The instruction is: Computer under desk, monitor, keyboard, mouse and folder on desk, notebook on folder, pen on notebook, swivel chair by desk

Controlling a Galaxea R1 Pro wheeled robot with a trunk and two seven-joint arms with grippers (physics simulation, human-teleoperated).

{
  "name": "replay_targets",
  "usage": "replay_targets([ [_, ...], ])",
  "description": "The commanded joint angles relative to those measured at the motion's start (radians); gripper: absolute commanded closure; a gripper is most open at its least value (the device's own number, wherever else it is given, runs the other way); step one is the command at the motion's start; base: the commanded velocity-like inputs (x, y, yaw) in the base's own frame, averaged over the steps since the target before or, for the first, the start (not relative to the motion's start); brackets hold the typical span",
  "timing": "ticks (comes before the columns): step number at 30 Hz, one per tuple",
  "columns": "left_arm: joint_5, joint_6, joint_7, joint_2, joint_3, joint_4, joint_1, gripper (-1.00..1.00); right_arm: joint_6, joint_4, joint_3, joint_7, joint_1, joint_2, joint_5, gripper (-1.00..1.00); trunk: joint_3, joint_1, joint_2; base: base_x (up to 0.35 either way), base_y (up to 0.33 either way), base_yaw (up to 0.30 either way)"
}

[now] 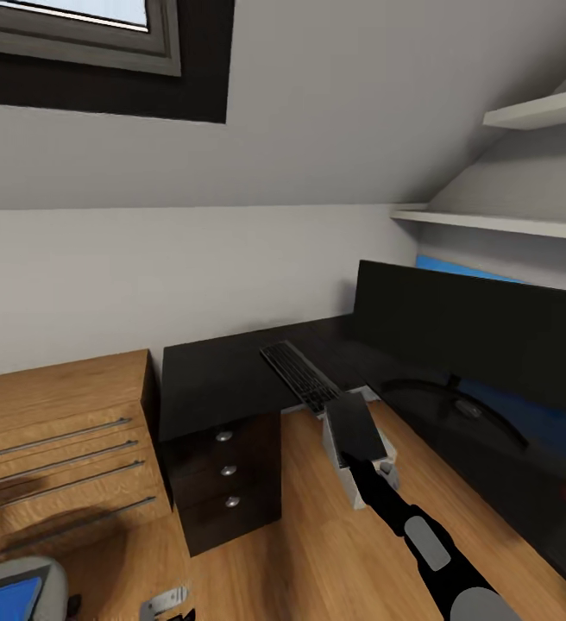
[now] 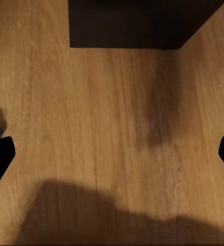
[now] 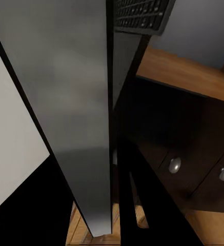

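The right gripper [image 1: 355, 457] is closed on the notebook [image 1: 354, 427], a thin dark grey slab held in the air just off the desk's [image 1: 214, 379] front edge, near the keyboard's [image 1: 300, 376] nearer end. In the head view the notebook's long axis runs roughly away from the robot, with its far end toward the keyboard. The keyboard lies obliquely on the desktop, in front of the monitor [image 1: 481, 332].

To do this step well, I judge the arm should lift the notebook above the desk's edge and keep it level. The folder [image 1: 5, 599] seems to be on the chair [image 1: 50, 580], so stacking must wait.

The left gripper's fingers [image 2: 0, 156] are spread apart over the wooden floor [image 2: 101, 128].
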Motion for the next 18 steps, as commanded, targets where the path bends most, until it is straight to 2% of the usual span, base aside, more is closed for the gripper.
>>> replay_targets([
  [1,0.007,-0.01,0.005,0.0,-0.009,0.012,-0.001,-1.0,0.009,0.0,-0.004,0.002,0.0,0.0,-0.009,1.0,0.002,-0.004,0.007,0.0,0.0,0.254],
  [9,0.008,-0.229,-0.003,-0.002,-0.011,0.181,-0.001,-1.0,0.01,-0.001,-0.004,0.001,0.0,-0.001,-0.008,1.0,0.027,-0.035,0.063,0.0,0.0,0.272],
  [13,0.008,-0.302,-0.005,-0.009,-0.012,0.254,-0.001,-1.0,0.011,-0.001,-0.004,0.001,0.0,-0.002,-0.008,1.0,0.04,-0.05,0.091,0.0,0.0,0.277],
  [18,0.009,-0.35,-0.007,-0.016,-0.011,0.308,-0.001,-1.0,0.011,-0.001,-0.004,0.001,0.0,-0.002,-0.007,1.0,0.055,-0.069,0.126,0.0,0.0,0.278],
])
